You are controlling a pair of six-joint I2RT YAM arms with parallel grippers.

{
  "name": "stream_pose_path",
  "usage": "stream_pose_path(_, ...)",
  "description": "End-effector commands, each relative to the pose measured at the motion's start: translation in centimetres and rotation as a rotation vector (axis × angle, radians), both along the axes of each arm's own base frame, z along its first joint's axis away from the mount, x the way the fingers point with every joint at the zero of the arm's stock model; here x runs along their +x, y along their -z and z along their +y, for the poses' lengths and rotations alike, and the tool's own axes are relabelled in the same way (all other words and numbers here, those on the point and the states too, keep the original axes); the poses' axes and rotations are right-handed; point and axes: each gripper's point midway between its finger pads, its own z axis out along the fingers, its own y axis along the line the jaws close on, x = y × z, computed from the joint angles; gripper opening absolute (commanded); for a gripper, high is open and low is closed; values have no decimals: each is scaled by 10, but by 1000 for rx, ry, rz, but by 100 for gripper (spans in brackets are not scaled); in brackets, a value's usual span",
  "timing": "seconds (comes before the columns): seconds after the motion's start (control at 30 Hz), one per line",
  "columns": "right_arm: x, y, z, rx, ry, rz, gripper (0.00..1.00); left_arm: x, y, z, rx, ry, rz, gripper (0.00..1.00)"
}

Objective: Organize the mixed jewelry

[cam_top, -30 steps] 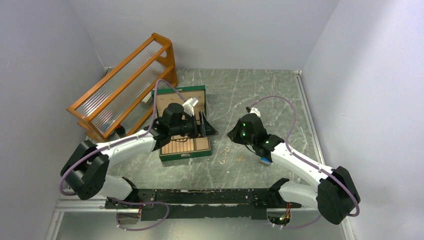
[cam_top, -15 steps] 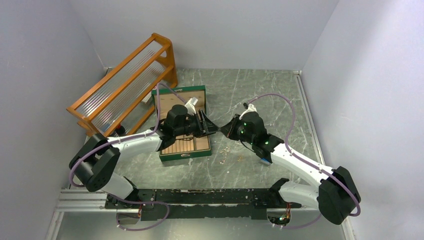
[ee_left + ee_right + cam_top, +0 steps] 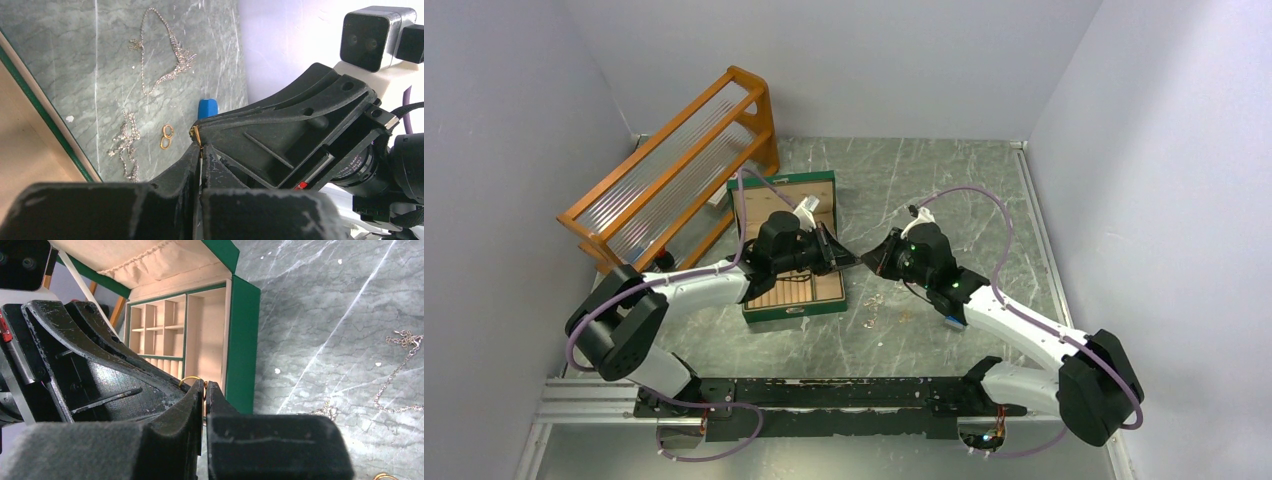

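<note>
Sketchy bit here looked like the handoff: the small gold ring [image 3: 192, 380] sat pinched at the very tips of the left gripper [image 3: 200, 152] and right gripper [image 3: 204, 389]. Both sets of jaws looked closed on it, so a tug or uneven release could've flicked it onto the grey marble surface [image 3: 325, 315]. The arms reached inward, tip to tip in the air, beside the open green compartment box [image 3: 242, 340]. Thin silver chains [image 3: 180, 55] lay loose on the surface.

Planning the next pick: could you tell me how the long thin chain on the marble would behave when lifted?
The long chain lies in a slack, curving loop, so probably floppy and dangling. Its fine links look light and may be hard to pinch.
</note>
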Motion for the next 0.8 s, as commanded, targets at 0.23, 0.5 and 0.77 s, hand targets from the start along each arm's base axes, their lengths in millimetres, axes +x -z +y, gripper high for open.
stream_pose_path(0.23,-1,-20,-3,73,48,-24,40,2,-5,2,36,11,-105,5)
stream_pose_path(0.5,-2,-43,-8,119,61,-82,49,-2,-27,2,36,66,-197,5)
stream_pose_path(0.77,-11,-100,12,302,-116,-120,75,-22,-96,9,-19,211,-349,5)
